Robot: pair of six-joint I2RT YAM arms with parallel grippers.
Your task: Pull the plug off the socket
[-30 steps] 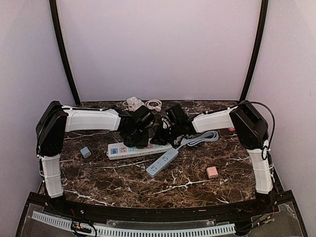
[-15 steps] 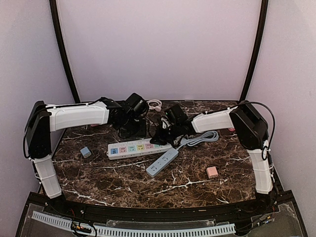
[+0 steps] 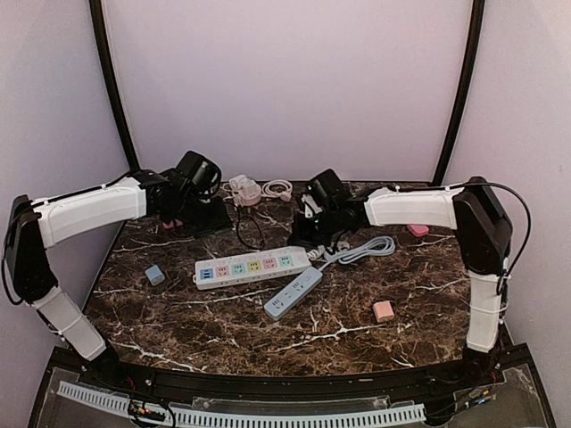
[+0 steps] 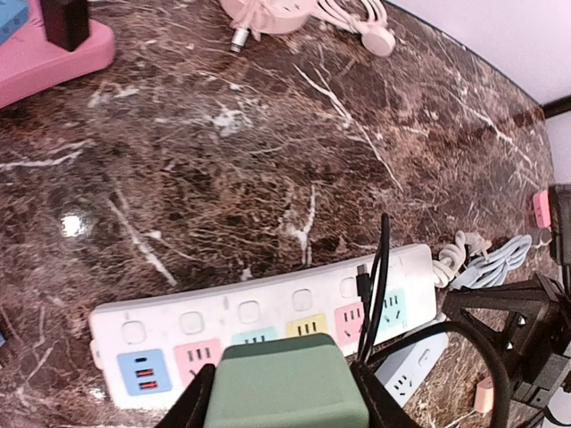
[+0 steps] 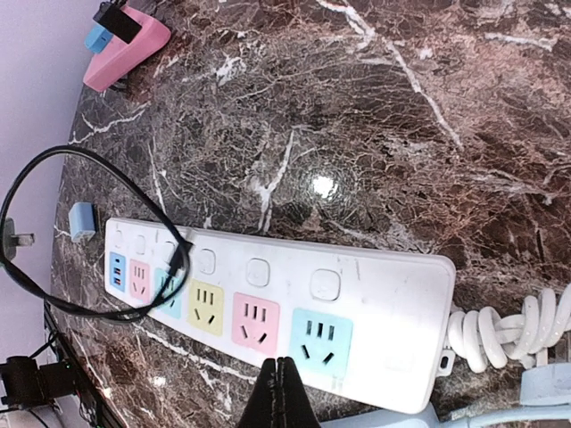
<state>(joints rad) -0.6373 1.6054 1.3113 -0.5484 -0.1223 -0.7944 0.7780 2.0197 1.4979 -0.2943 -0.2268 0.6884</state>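
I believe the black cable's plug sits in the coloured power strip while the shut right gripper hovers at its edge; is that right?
Not quite: the right wrist view shows the plug out of the power strip, prongs bare. The right gripper is indeed shut at its edge.

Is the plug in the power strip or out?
Out. The left gripper holds the green plug clear of the power strip; the right wrist view shows its sockets empty.

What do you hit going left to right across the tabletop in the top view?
Blue block → power strip with coloured sockets → pink block → small pink piece near the right arm. Plain white strip and grey cable overlap these, left out.
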